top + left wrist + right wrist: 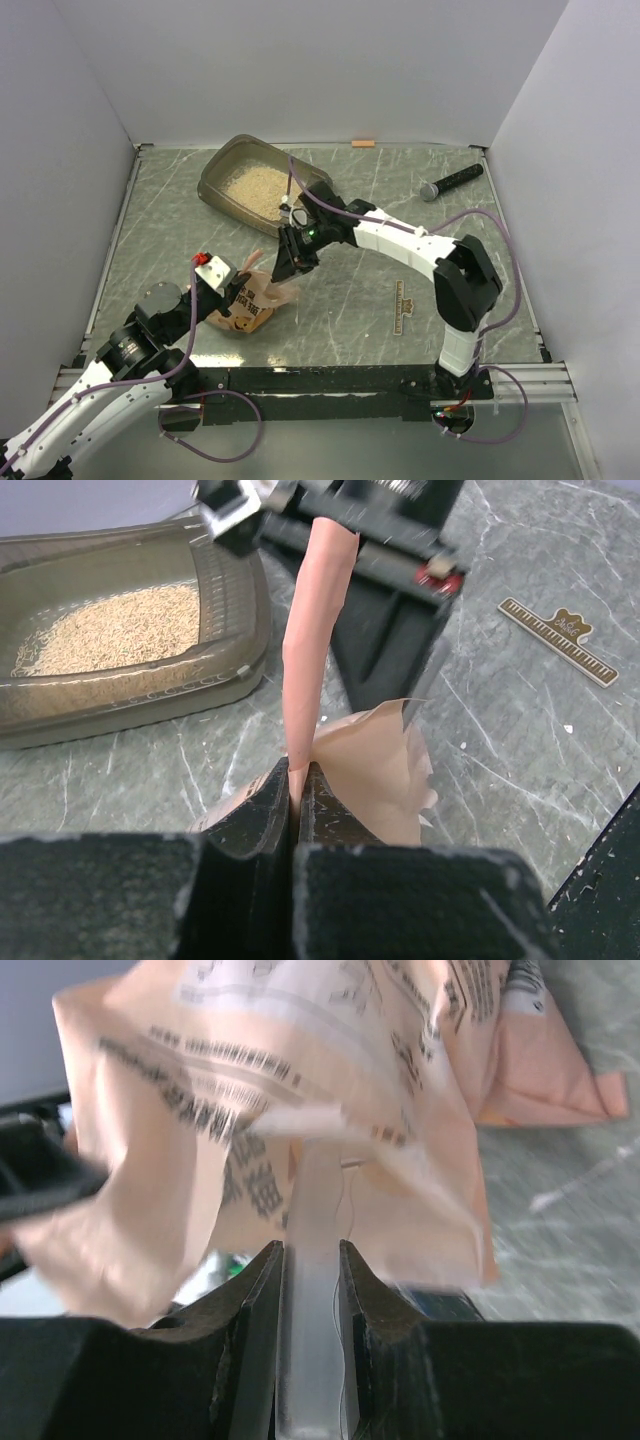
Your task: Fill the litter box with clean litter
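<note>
Pouring step, likely: crinkly orange-pink plastic pouch (255,302) pinched by left tool (300,780), clamped tight; right tool (312,1260), narrow on a separate clear handle, likely a scoop's. Next: raise over grey-brown translucent plastic tray (212,186), tip.

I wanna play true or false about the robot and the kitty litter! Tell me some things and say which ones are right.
1. There is litter in the litter box. True.
2. The pouch is lying inside the litter box. False: it is outside the box, over the table near the arms.
3. The left gripper and the right gripper both pinch the pouch. False: only the left one does; the right one holds a separate clear tool.
4. The black microphone sits in the litter box. False: it lies on the table at the far right, away from the box.
</note>
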`<state>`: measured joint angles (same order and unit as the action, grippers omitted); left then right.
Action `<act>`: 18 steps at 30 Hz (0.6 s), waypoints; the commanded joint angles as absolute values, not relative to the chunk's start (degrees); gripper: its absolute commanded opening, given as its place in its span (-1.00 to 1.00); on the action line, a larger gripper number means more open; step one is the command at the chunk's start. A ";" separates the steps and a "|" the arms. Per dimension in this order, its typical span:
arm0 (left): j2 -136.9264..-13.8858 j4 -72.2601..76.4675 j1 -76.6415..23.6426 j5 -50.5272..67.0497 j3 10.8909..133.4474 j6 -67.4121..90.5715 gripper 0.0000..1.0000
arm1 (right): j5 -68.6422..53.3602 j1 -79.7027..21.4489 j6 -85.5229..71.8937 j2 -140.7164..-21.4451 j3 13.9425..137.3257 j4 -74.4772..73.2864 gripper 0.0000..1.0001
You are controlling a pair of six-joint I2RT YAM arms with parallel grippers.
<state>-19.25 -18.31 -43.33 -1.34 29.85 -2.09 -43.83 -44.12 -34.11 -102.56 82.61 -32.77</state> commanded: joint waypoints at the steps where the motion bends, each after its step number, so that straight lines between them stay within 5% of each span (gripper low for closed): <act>1: -18.19 -14.06 -43.51 1.14 31.11 -0.44 -0.99 | -39.28 -44.56 -40.51 -108.97 80.08 -27.08 -1.00; 18: -18.46 -14.15 -43.51 0.53 30.85 -0.44 -0.98 | -56.77 -45.97 -60.81 -113.56 60.31 32.58 -1.00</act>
<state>-18.90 -18.57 -43.33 -1.32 29.85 -2.07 -57.36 -44.73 -54.22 -110.56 64.97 13.54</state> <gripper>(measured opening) 0.044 0.320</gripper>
